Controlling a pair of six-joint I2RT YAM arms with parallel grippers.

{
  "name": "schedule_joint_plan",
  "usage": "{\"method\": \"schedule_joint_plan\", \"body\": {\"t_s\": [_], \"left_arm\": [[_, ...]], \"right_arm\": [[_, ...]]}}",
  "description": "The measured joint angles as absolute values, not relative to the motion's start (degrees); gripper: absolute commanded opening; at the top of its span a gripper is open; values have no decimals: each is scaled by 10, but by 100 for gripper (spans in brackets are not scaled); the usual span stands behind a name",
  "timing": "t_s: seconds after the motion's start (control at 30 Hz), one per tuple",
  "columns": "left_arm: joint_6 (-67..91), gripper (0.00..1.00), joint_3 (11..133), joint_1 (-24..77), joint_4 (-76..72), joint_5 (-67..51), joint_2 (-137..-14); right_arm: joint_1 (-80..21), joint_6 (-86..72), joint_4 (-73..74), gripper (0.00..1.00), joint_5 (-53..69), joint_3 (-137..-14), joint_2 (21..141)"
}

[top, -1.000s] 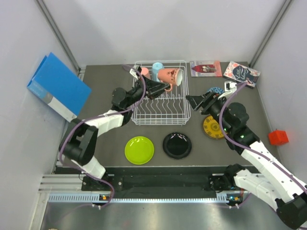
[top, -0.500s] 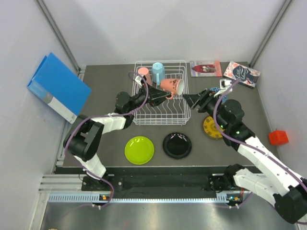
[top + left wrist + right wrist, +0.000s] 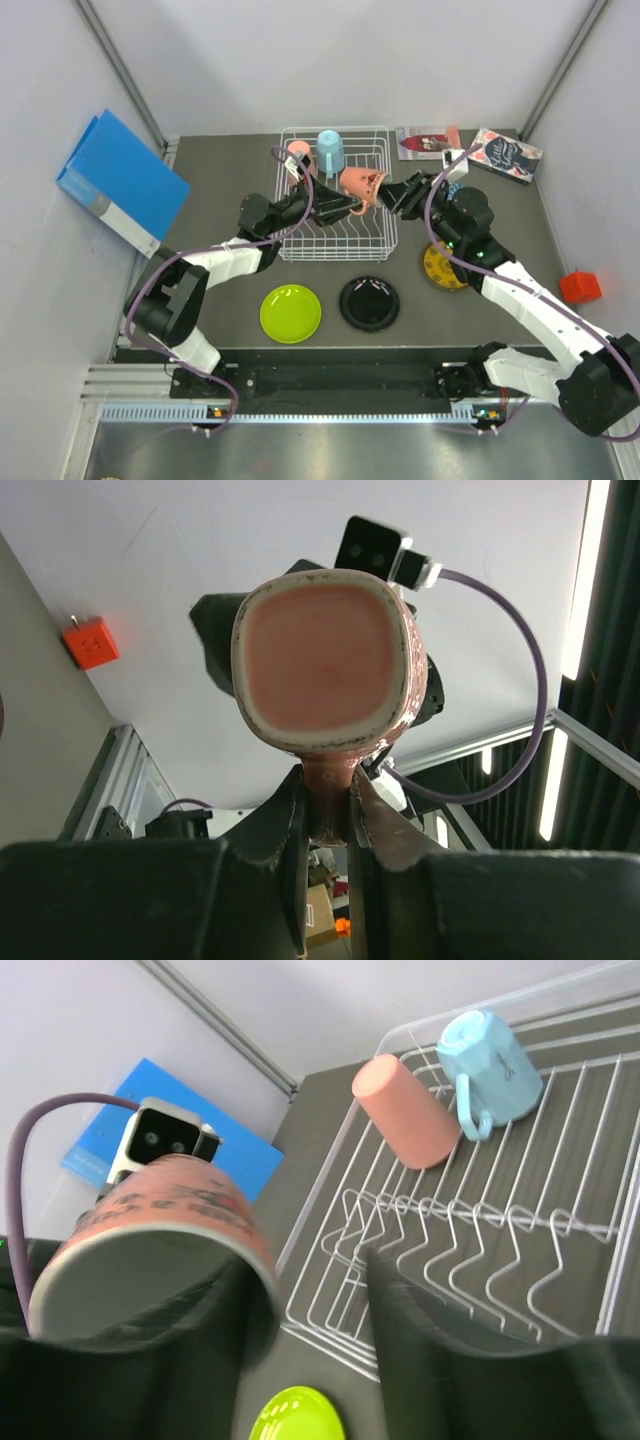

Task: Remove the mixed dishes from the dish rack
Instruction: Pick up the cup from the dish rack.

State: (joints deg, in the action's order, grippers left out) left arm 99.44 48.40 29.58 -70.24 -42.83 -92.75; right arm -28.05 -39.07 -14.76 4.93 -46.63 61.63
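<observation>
Shifted since 1 second ago: salmon cup (image 3: 357,183), brought lower in the overhead view and toward the right rim of the dish rack (image 3: 335,245); right gripper (image 3: 392,195) swung leftward from beside the yellow patterned plate (image 3: 440,268) up to the cup's mouth, jaws narrower than before.

Cup off the wires, in the air over the rack's right part. Long axis near level, running left to right in the overhead view: mouth pointing right, at the right gripper; base pointing left, back toward the left gripper (image 3: 345,204). Pinched by the handle between the left fingers (image 3: 285,820), closed tight on it, with the cup's rounded-square base filling the left wrist view. Right jaws apart, closed on nothing; cup rim blurred against the finger on the left of the right wrist view, contact impossible to tell.

Counted:
- 1 salmon cup, in the air.
- 2 pieces at the rack's far end, side by side: 1 pink cup (image 3: 297,150) and 1 light blue mug (image 3: 329,150).
- 3 plates flat on the table: 1 lime-green plate (image 3: 290,313) and 1 black plate (image 3: 369,303) near each other in front of the rack, plus the 1 yellow patterned plate partly under the right arm.
- 2 books (image 3: 428,142) at the far edge.
- 1 blue binder (image 3: 122,180) against the left wall.
- 1 red block (image 3: 579,287) far right.
</observation>
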Motion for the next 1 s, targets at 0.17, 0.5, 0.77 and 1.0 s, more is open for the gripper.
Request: {"method": "schedule_joint_plan", "body": {"t_s": [0.17,0.5,0.77,1.0], "left_arm": [[986,0,474,297,-696,-427,-927],[870,68,515,294,-602,-459,-920],[464,99,724,294,-94,-280,-839],[328,99,737,295,76,-28,-762]], "right_arm": [[-281,-396,-162,0,80,-469,619],[-278,-380,-103,0,74,-476,601],[-272,-324,58,0,-27,-578,592],[-282,-277,202,0,-140,-681,646]]}}
